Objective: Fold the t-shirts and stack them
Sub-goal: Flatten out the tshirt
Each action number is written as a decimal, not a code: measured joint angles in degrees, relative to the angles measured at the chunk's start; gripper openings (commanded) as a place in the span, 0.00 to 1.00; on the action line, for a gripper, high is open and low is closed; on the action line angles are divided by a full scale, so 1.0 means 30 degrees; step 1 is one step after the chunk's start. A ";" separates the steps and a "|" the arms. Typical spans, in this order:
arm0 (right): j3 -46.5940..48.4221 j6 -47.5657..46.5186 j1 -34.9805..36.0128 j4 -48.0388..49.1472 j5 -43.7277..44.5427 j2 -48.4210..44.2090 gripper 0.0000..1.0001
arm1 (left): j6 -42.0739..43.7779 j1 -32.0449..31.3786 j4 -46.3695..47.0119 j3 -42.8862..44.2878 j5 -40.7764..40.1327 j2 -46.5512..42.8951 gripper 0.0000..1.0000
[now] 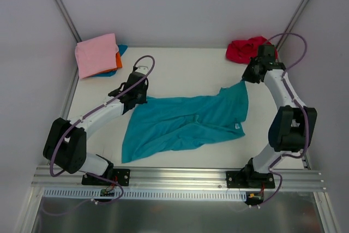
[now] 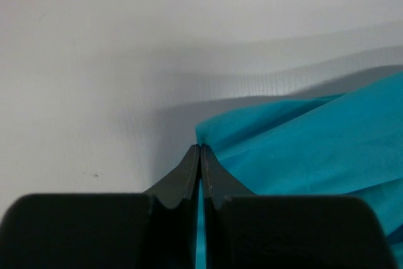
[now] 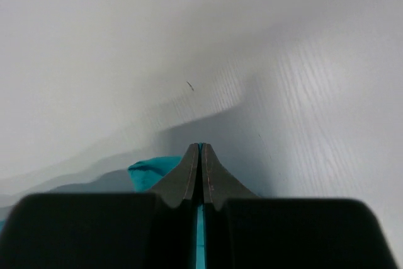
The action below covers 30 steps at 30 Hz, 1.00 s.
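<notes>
The left pincer (image 2: 200, 149) and right pincer (image 3: 200, 148) each clamp a far corner of the teal t-shirt (image 1: 185, 121) lying rumpled on the worktop (image 1: 185, 69).

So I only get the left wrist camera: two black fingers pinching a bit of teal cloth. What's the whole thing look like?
Observer: In the top view it is a teal t-shirt, lying crumpled across the middle of the table. The left gripper holds its far left corner.
Operator: Is the other arm doing anything?
Observer: Yes. The right gripper is shut on the shirt's far right corner.
Operator: Any other shirts around?
Observer: A folded pink t-shirt lies at the table's far left corner, with an orange one under it.
</notes>
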 measured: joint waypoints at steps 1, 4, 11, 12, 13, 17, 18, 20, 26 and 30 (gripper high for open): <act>0.0444 -0.0036 -0.0066 -0.0197 0.0131 -0.0794 0.00 | 0.0007 0.0000 -0.0087 0.0036 -0.0102 -0.0189 0.00; 0.1887 -0.0182 -0.0160 -0.0809 0.0459 -0.2849 0.00 | 0.0153 0.0000 -0.0627 0.0495 -0.0670 -0.1115 0.00; 0.5217 -0.0729 -0.0160 -0.2674 0.0852 -0.5377 0.00 | 0.0772 0.0000 -0.1421 0.2951 -0.1836 -0.4044 0.00; 0.5610 -0.0823 -0.0160 -0.2980 0.0889 -0.5566 0.00 | 0.0911 0.0000 -0.1552 0.3424 -0.1960 -0.4408 0.00; 0.5945 -0.0896 -0.0160 -0.3271 0.0903 -0.5741 0.00 | 0.1122 0.0000 -0.1763 0.4029 -0.2055 -0.4787 0.00; 0.7883 -0.1151 -0.0160 -0.5020 0.0933 -0.6404 0.00 | 0.1698 -0.0007 -0.2630 0.6441 -0.2149 -0.6164 0.00; 0.8262 -0.1173 -0.0160 -0.5362 0.0940 -0.6696 0.01 | 0.1763 -0.0102 -0.2849 0.7038 -0.2149 -0.6564 0.00; 0.8721 -0.1239 -0.0160 -0.5850 0.0940 -0.7665 0.01 | 0.1829 -0.0109 -0.3490 0.8065 -0.1953 -0.7388 0.00; 0.9996 -0.1377 -0.0160 -0.7628 0.0925 -1.2014 0.01 | 0.1712 -0.0124 -0.5326 1.0025 -0.0743 -1.0652 0.00; 1.2123 -0.1392 -0.0160 -0.8939 0.0889 -1.4047 0.00 | 0.1508 -0.0124 -0.6710 1.0863 0.0124 -1.2451 0.00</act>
